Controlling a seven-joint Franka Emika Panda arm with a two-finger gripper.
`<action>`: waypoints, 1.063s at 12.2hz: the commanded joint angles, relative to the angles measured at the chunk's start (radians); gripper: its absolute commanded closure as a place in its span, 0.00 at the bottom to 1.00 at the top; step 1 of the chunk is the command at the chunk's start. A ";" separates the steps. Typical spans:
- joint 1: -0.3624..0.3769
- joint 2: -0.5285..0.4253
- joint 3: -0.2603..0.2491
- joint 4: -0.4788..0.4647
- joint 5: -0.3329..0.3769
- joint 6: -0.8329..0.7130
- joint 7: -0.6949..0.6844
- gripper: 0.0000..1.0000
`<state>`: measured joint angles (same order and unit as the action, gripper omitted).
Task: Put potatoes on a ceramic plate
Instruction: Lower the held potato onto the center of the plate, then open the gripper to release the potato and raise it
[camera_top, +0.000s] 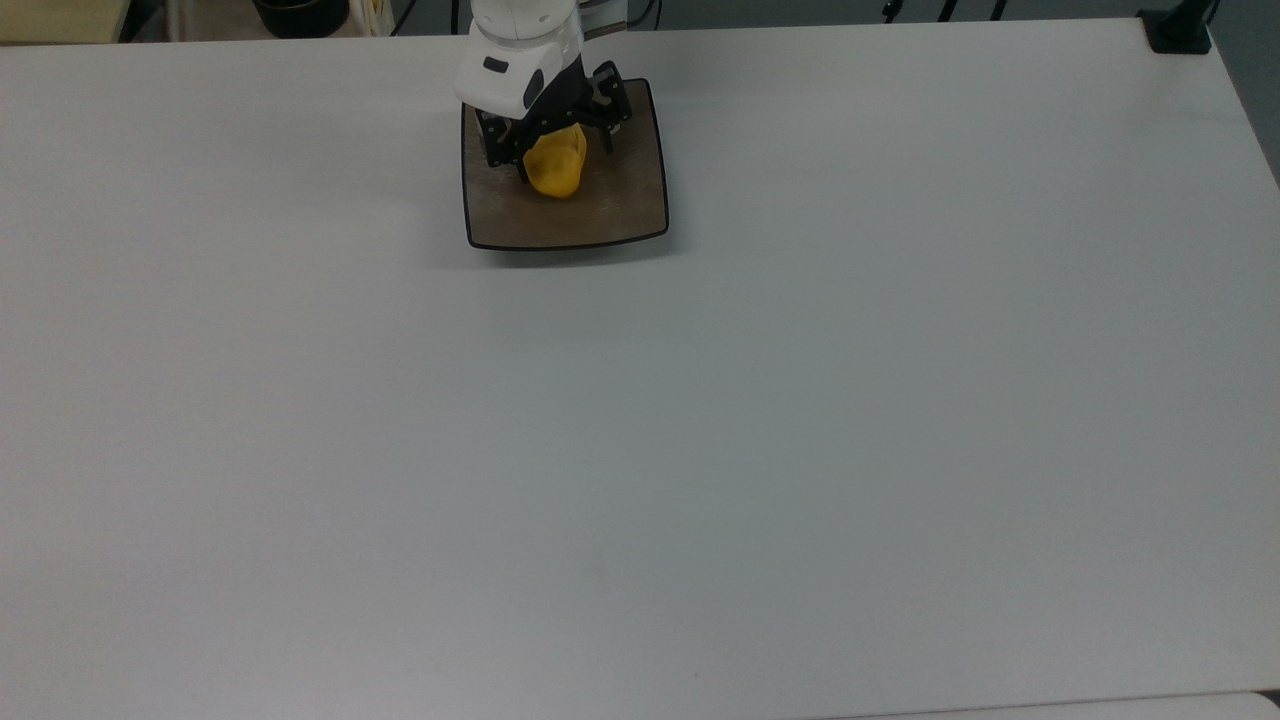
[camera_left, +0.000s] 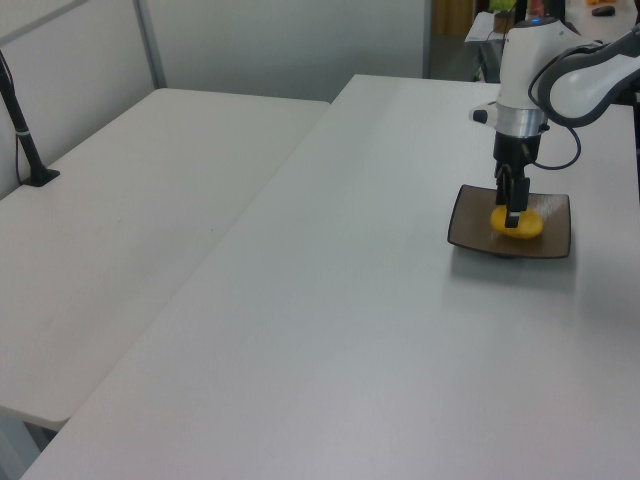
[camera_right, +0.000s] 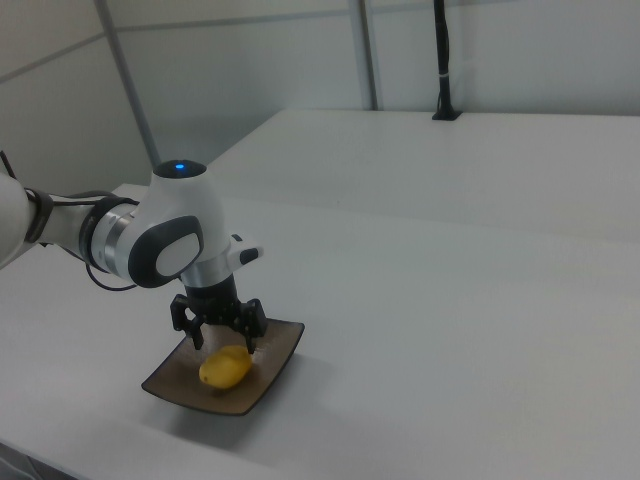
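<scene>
On plate (camera_right: 270, 380), potato (camera_right: 225, 367) lies flat.

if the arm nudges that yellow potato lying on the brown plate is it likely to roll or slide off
Probably it would rock or roll a little: the potato is a rounded oval lying on its side. Its lumpy shape should stop it soon. The plate looks glossy, so sliding is possible, though its upturned edges would likely catch it. The gripper, jaws spread, stands just above it.
</scene>
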<state>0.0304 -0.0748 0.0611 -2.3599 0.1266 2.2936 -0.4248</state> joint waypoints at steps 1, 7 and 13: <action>-0.003 -0.019 0.002 0.019 0.010 0.003 -0.009 0.00; 0.000 -0.042 0.000 0.330 0.008 -0.291 0.069 0.00; 0.005 -0.039 -0.007 0.663 -0.070 -0.748 0.263 0.00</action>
<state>0.0298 -0.1261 0.0605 -1.7957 0.0904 1.7114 -0.2388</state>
